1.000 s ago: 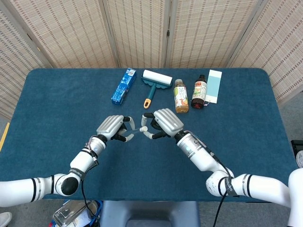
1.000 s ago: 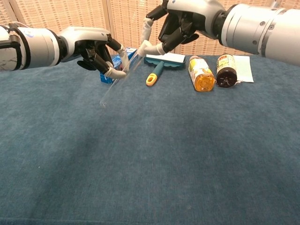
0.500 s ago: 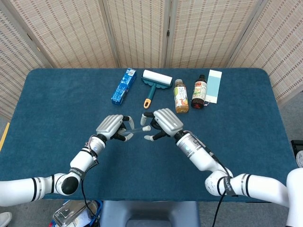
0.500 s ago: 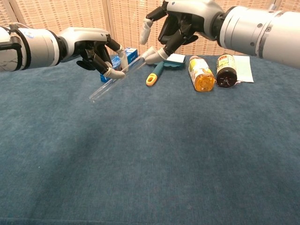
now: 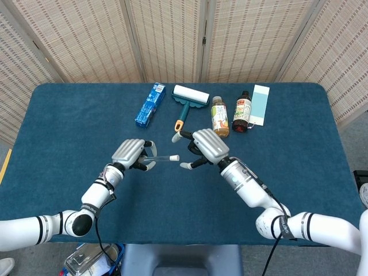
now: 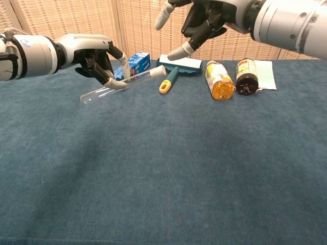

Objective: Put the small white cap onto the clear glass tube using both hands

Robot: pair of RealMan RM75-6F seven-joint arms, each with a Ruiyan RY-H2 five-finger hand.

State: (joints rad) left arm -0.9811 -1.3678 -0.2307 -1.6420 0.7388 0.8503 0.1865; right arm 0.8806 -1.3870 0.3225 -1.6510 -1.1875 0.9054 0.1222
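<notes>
Left hand grasps clear glass tube mid-length, raised above bench, tilted with cap end higher. Small white cap seated on tube end. Right hand released, fingers spread, apart from cap.

The right hand is being cut off by the chest view's top edge; the tube middle is being hidden by left hand fingers.

Blue felt-covered table, woven folding screen behind, pale floor at right, even light
</notes>
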